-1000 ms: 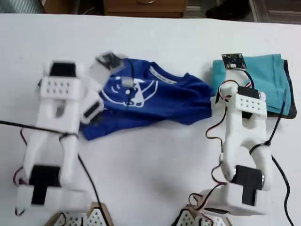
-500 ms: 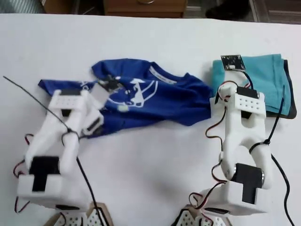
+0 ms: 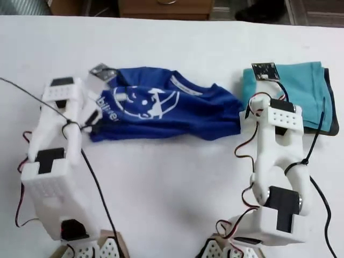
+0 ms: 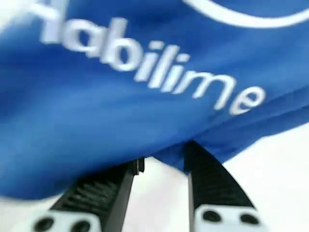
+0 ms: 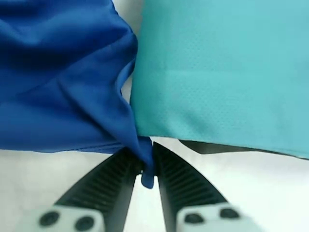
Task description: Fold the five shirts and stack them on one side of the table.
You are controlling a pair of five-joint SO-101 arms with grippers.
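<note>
A blue shirt (image 3: 172, 110) with a white print lies crumpled across the middle of the table. At its left hem, my left gripper (image 3: 97, 121) is low over the table. In the left wrist view the blue shirt (image 4: 145, 96) hangs just past the left gripper (image 4: 164, 159), whose fingers stand apart with the hem at their tips. My right gripper (image 3: 246, 115) is at the shirt's right end. The right wrist view shows the right gripper (image 5: 145, 162) shut on a pinch of the blue shirt (image 5: 58, 87). A folded teal shirt (image 3: 301, 86) lies at the far right.
The teal shirt (image 5: 222, 72) rests on a dark folded garment (image 3: 334, 124) near the table's right edge. The table (image 3: 172, 177) is bare white in front of the blue shirt and along the far side. Cables trail from both arms.
My left arm swung out to the left and back, and the shirt's left side went from bunched to spread to a tidier edge with lettering showing. The right arm kept still.
</note>
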